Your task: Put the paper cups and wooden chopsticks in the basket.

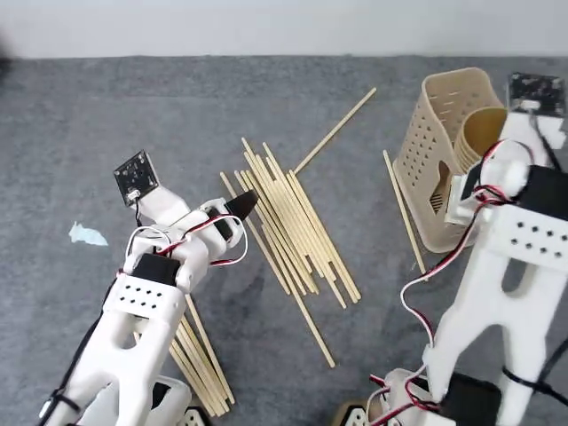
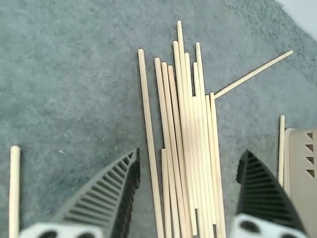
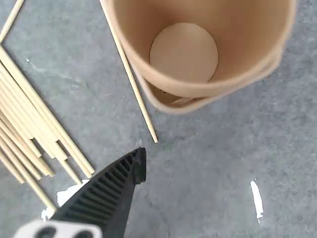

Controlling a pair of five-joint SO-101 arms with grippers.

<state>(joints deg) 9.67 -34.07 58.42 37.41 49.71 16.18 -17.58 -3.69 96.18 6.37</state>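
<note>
Pale wooden chopsticks [image 2: 183, 99] lie bunched between the jaws of the released left pincer [image 2: 191, 152]; clenching on the whole bundle risks sticks slipping onto the grey tabletop [image 2: 64, 74].

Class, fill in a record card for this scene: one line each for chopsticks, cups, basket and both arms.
chopsticks: loose pile mid-mat, one stray beside the basket
cups: nested, at the basket; inside or not, cannot tell
basket: beside the right arm
left gripper: open, straddling the pile
right arm: above basket and cups
</note>
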